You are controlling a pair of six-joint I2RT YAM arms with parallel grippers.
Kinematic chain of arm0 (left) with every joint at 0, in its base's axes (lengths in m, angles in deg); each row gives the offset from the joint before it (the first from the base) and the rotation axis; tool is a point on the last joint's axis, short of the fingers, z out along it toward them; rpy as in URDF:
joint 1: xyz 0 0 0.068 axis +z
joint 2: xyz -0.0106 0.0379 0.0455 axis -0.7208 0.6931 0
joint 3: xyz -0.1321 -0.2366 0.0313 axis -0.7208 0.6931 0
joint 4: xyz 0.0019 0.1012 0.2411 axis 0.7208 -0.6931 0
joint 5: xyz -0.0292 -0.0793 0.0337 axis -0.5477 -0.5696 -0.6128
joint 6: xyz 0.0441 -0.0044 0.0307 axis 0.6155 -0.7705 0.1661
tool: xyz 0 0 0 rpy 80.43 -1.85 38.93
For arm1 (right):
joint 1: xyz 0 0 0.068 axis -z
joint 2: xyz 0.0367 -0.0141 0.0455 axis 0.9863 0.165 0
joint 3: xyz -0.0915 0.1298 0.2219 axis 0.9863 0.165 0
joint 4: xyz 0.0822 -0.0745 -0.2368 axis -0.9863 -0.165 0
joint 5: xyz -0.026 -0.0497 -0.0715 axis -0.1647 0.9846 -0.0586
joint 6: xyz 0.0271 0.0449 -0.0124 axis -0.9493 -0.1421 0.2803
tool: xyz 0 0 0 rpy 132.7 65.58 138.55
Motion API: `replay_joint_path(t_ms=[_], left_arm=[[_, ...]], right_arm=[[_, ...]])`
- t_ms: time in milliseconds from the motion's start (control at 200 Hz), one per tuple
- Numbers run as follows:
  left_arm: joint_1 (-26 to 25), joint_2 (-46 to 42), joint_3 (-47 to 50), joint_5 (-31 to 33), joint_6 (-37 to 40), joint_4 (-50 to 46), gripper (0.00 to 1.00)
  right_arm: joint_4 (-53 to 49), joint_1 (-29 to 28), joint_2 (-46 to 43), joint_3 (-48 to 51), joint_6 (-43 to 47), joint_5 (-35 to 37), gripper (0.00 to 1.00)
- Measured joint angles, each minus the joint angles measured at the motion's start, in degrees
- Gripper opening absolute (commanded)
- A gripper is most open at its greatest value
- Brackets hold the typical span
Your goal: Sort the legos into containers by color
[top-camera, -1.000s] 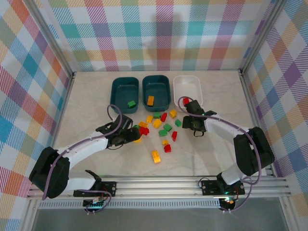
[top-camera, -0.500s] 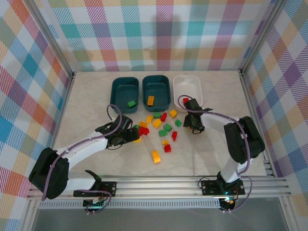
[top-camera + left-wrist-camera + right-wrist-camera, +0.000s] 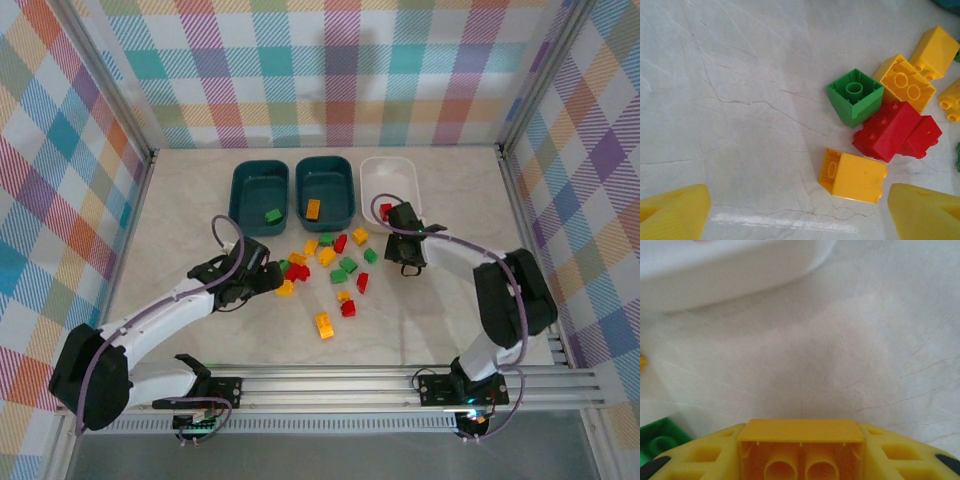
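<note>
Since a second ago the right fingers have closed in front of the white bin, clamped on the held yellow brick. Its hollow underside faces the wrist, and its long axis spans the grip. It likely belongs in the middle teal bin beside the orange brick, so it should be lifted clear of the rim before release. Left fingers stand apart, flanking a loose yellow brick on the desk.

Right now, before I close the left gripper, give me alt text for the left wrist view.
The left gripper is open over the marble table, its yellow fingertips in the bottom corners, with a yellow brick lying on its side just ahead of the gap. Just beyond sit two touching red bricks, an upturned green brick and more yellow bricks.
</note>
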Motion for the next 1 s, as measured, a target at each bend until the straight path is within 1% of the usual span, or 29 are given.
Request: replay_joint_path(t_ms=[115,210,290,410,515,595,665,730,865,1000], left_arm=[[1.3,-1.4,0.0,0.5,0.2,-0.7,0.94],[3.9,-1.7,0.0,0.3,0.1,-1.2,0.94],[6.9,-1.7,0.0,-0.7,-0.2,-1.3,0.94],[12.1,-2.4,1.2,-4.1,-1.2,-0.4,0.95],[16.6,-5.6,4.7,-7.3,-2.6,0.4,0.98],[18.8,-8.1,6.8,-9.1,-3.5,0.1,0.98],[19.5,-9.1,7.3,-10.3,-3.8,0.1,0.98],[19.5,-9.2,7.3,-11.3,-3.8,0.2,0.98],[19.5,-8.3,7.3,-12.8,-4.0,0.3,0.98],[19.5,-5.8,7.2,-14.8,-4.0,0.8,0.97]], right_arm=[[0.0,-0.7,-5.4,-1.0,1.1,-0.5,0.39],[0.6,-2.7,-4.4,-6.1,2.5,-2.6,0.39],[2.7,-5.6,0.0,-12.7,4.4,-4.0,0.39],[4.7,-8.6,9.7,-23.8,7.1,-6.4,0.4],[4.1,-9.2,18.4,-33.0,8.9,-8.4,0.42],[2.5,-9.0,24.2,-39.4,10.1,-9.2,0.44],[1.6,-9.0,27.8,-42.8,11.0,-9.5,0.5],[0.2,-9.0,30.0,-44.6,11.6,-9.6,0.53],[-2.5,-9.0,32.0,-47.6,13.1,-10.4,0.62],[-3.3,-9.0,30.9,-47.9,14.2,-10.3,0.63]])
